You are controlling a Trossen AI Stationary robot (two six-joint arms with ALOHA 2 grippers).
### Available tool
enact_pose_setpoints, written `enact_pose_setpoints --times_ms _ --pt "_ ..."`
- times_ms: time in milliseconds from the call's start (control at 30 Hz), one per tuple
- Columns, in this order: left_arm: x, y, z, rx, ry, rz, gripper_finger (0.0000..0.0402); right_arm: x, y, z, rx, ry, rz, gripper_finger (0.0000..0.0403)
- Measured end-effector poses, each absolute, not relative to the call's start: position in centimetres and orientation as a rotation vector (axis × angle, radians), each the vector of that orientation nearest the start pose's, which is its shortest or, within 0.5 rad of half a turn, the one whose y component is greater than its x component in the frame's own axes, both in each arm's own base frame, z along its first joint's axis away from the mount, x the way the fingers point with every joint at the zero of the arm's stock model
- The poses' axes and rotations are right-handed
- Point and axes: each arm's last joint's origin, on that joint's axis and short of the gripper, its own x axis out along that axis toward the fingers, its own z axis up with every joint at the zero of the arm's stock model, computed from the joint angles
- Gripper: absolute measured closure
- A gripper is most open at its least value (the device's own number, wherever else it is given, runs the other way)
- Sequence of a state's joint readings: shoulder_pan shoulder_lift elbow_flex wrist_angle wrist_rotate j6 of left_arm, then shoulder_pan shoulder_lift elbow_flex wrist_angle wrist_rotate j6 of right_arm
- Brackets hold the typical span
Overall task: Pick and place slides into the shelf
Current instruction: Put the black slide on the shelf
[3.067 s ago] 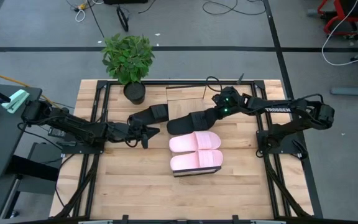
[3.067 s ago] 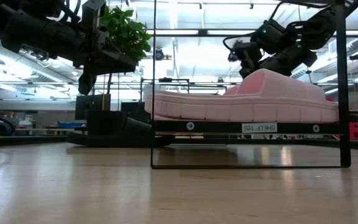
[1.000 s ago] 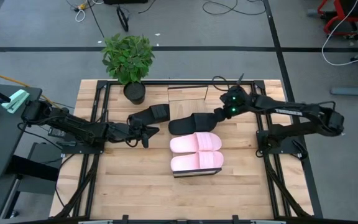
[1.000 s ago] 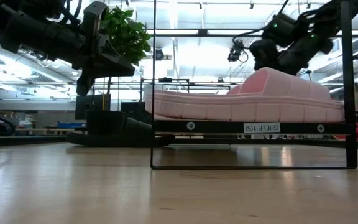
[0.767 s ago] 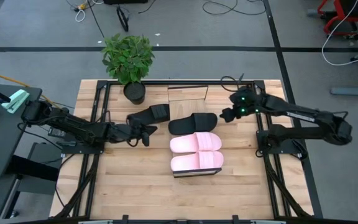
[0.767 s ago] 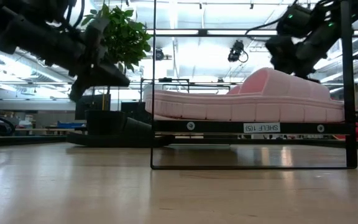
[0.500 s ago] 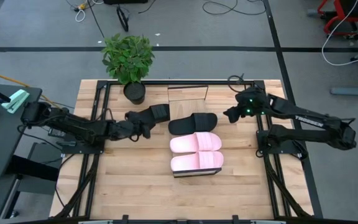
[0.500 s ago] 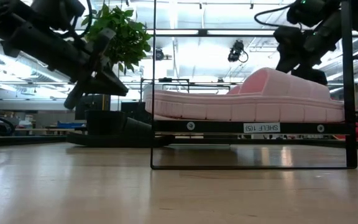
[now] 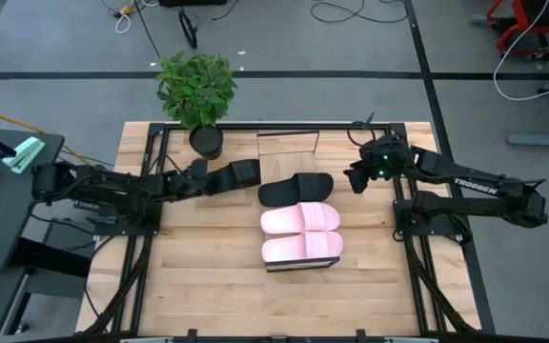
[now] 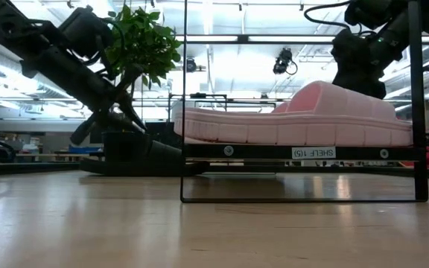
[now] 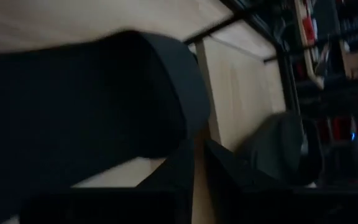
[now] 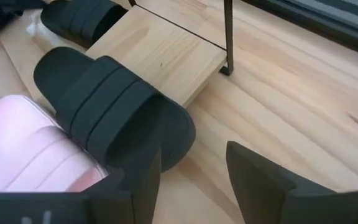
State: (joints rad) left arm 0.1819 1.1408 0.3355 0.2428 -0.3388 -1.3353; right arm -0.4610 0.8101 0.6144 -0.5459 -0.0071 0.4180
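- High view: the shelf [image 9: 287, 144] sat by the counter's [image 9: 208, 286] far edge with only the far part of its board bare. Two pink slides [image 9: 300, 232] lay side by side on its near part; one black slide [image 9: 296, 189] lay on the shelf next to the pink pair, and the other black slide [image 9: 232, 175] lay just left of it. The left hand [image 9: 194, 182] was right at that second slide's outer end. The right hand [image 9: 355, 178] hovered near the shelf's right side, apart from everything.
- Low view: the pink slides [image 10: 289, 119] looked like soft, light foam with rounded, probably slick edges. I'd guess the wide strap is the best thing to pinch.
- Left wrist view: the black slide [image 11: 73, 106] filled the frame, right up against the left hand; fingers nearly closed, but honestly couldn't tell if it had a hold.
- Right wrist view: fingers [image 12: 253, 174] spread wide, holding nothing, with the nearer black slide [image 12: 110, 106] just ahead, on the shelf board [image 12: 160, 59].
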Motion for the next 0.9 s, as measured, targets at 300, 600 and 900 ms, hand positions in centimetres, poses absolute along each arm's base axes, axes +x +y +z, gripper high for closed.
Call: enact_pose_setpoints --times_ms 300,600,900 --pt "20.0 5.9 15.8 -1.315 0.063 0.821 0.0295 14.5 -7.2 24.1 0.503 0.646 -0.559 0.0215" --pt "20.7 6.1 14.3 -1.31 0.102 0.851 0.0221 14.6 -7.2 24.2 0.488 0.624 -0.553 0.0215" --pt "21.7 6.6 12.9 -1.312 0.086 0.852 0.0201 14.7 -7.3 24.4 0.484 0.605 -0.55 0.0215"
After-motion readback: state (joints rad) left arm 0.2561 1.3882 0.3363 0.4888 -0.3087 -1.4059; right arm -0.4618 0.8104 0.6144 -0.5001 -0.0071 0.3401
